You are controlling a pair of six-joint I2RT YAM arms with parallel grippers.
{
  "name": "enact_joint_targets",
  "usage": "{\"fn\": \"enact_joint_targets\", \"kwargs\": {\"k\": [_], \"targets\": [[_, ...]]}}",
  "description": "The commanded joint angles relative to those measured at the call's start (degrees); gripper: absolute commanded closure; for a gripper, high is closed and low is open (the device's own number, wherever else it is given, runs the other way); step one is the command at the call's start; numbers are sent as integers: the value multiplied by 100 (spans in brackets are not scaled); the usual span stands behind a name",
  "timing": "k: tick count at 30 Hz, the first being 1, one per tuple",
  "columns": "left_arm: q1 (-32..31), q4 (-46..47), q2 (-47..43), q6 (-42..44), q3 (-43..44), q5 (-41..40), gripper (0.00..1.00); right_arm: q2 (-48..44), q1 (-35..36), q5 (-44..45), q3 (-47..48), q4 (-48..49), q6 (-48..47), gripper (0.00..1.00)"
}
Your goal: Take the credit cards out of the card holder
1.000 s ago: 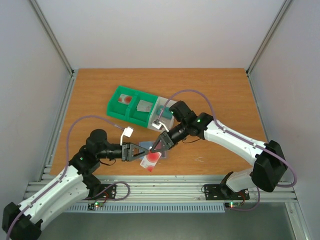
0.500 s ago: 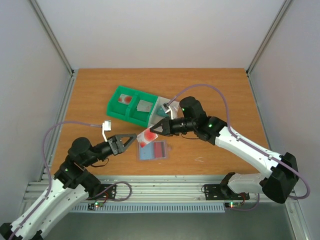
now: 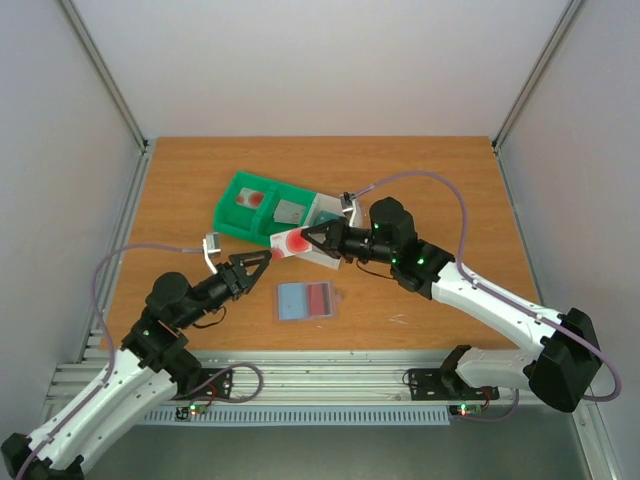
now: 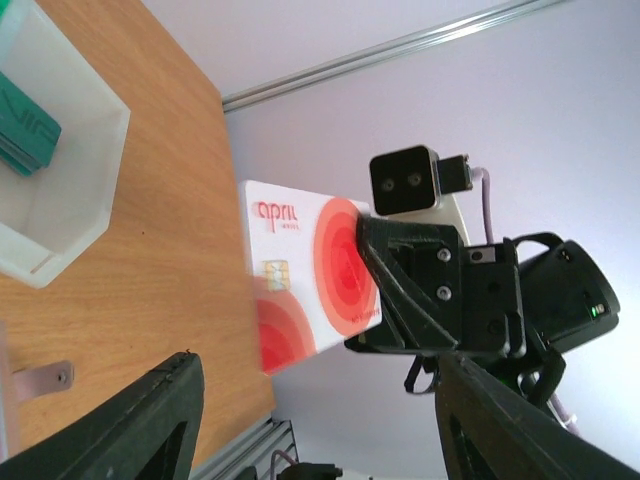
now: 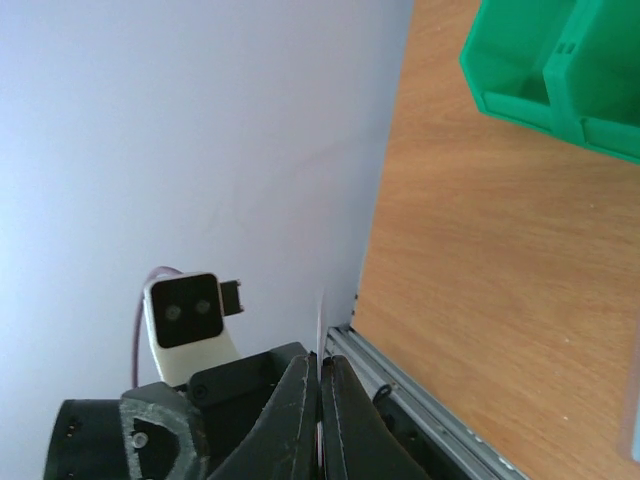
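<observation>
Credit card (image 3: 288, 243), the white one with red circles, is in the air at 11 o'clock from the open card holder (image 3: 304, 300) on the table (image 3: 450, 180). We see the right gripper (image 3: 303, 241) clamped on one edge of it. The left gripper (image 3: 258, 262) hangs spread wide at the card's 8 o'clock. We'd worry that thin edge grip slips, or those open fingers bump it loose.

The white credit card (image 4: 310, 275) reads "april" in red (the smaller line beneath is illegible).
</observation>
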Motion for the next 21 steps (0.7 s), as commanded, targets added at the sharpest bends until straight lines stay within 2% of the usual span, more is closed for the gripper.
{"fn": "enact_joint_targets", "kwargs": {"k": [1,3,10,14,16,21], "targets": [[-2,1217,574,-241,20,-67,37,-262,-4,302,-258,874,613,99],[-2,1429,775,-248,51,-25,43,-311,-4,357,-319,911,657,99],[-2,1670,971,-249,48,-75,78,-395,-4,350,-456,1065,788,99],[-2,1690,948,-195,22,-162,93,-367,-4,233,-493,1169,841,99],[5,1744,941,-175,-21,-177,99,-349,-8,174,-530,1196,868,99],[1,1923,962,-162,-113,-161,100,-386,-6,155,-667,1244,929,96]]}}
